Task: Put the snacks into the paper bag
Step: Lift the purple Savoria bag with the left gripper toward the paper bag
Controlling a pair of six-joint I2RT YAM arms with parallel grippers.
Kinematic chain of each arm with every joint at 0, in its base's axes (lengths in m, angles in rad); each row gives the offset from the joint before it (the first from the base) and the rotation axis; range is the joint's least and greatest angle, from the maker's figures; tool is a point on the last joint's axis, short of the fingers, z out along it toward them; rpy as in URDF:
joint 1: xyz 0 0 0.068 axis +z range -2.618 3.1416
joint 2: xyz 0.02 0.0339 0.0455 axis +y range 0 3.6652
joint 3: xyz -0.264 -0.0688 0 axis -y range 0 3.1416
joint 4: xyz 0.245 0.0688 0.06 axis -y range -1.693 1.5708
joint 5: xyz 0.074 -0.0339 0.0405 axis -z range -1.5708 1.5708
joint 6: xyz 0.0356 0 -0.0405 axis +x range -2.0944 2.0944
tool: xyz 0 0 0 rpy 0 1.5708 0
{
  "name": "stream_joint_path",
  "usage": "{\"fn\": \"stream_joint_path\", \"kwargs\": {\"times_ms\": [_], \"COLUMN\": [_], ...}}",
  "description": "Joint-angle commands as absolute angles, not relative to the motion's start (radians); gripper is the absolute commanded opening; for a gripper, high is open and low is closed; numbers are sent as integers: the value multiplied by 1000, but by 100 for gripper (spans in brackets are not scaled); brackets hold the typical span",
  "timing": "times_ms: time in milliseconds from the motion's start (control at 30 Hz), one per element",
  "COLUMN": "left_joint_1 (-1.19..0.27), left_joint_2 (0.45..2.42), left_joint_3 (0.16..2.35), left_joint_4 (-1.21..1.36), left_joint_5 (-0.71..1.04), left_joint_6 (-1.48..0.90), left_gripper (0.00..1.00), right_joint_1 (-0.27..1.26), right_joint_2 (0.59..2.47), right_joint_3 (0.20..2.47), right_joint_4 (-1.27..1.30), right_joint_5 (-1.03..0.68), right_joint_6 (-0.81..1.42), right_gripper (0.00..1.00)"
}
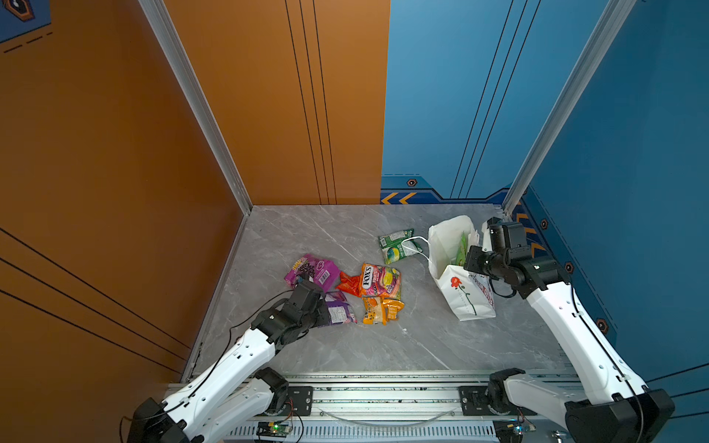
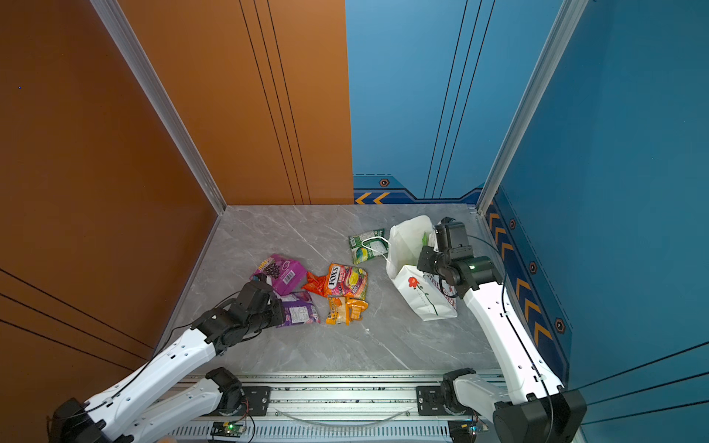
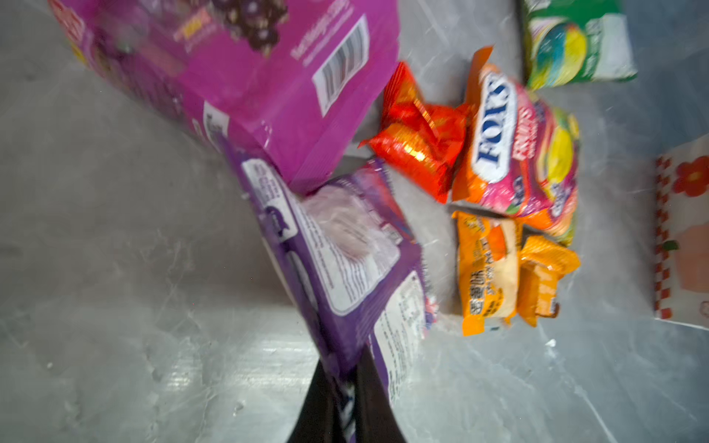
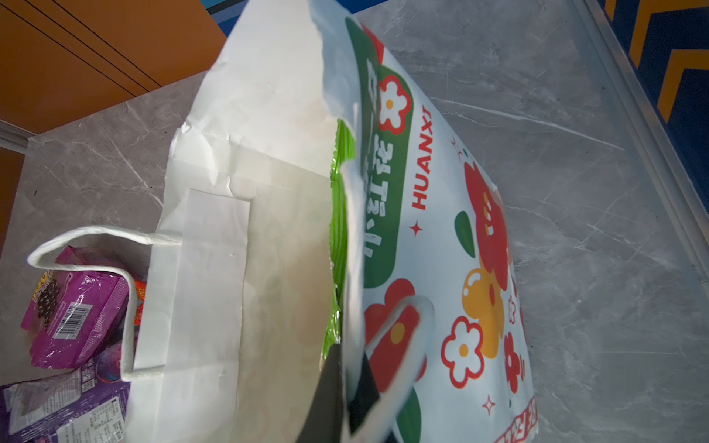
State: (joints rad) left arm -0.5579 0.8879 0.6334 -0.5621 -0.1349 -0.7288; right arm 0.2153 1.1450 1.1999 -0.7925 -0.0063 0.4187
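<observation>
The left gripper [image 3: 341, 414] is pressed together on the near edge of the dark purple packet [image 3: 345, 268]. Its black fingers [image 3: 314, 406] pinch the crinkled film between them. The wrist view is blurred, so I cannot tell if the packet is lifted clear of the grey marble table [image 1: 326, 237].

In both top views this packet extends toward 3 o'clock from the gripper. The magenta packet [image 1: 312, 274] lies at 12 o'clock from the gripper, and its corner overlaps the dark purple one. At 2 o'clock sits the red-orange packet [image 1: 347, 284], touching the 9 o'clock side of the FOX'S packet [image 1: 380, 282]. The small orange-yellow packets [image 1: 380, 310] lie just at 6 o'clock of the FOX'S packet. The small green packet [image 1: 397, 245] lies apart at 1 o'clock of the FOX'S packet, with a white cord handle [image 1: 416, 245] draped over it.

The right gripper [image 4: 347, 391] is closed on the rim of the paper bag [image 1: 466, 299], one finger inside and one outside the printed wall. The bag is at 3 o'clock of the pile and well apart from it. It is tilted, with its mouth open toward 12 o'clock, its base toward 6 o'clock and its red flower face upward. The large green packet [image 4: 337, 214] is already inside, against the wall being held.
</observation>
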Motion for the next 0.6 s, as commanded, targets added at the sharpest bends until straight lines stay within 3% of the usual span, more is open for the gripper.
{"fn": "stream_joint_path", "kwargs": {"times_ms": [0,567], "left_joint_1": [-562,-575], "left_joint_2": [879,878], "left_joint_3": [718,973], "left_joint_4": [-566,-585], "left_joint_5": [-204,-207], "left_joint_6": [-648,-501], "left_gripper": [0,0], "right_joint_1": [222,384], "right_joint_2": [1138,1262], "right_joint_3": [1215,1310], "right_joint_4": [-841,-897], "right_joint_5": [-8,50], "right_joint_6": [419,374], "right_gripper": [6,5]}}
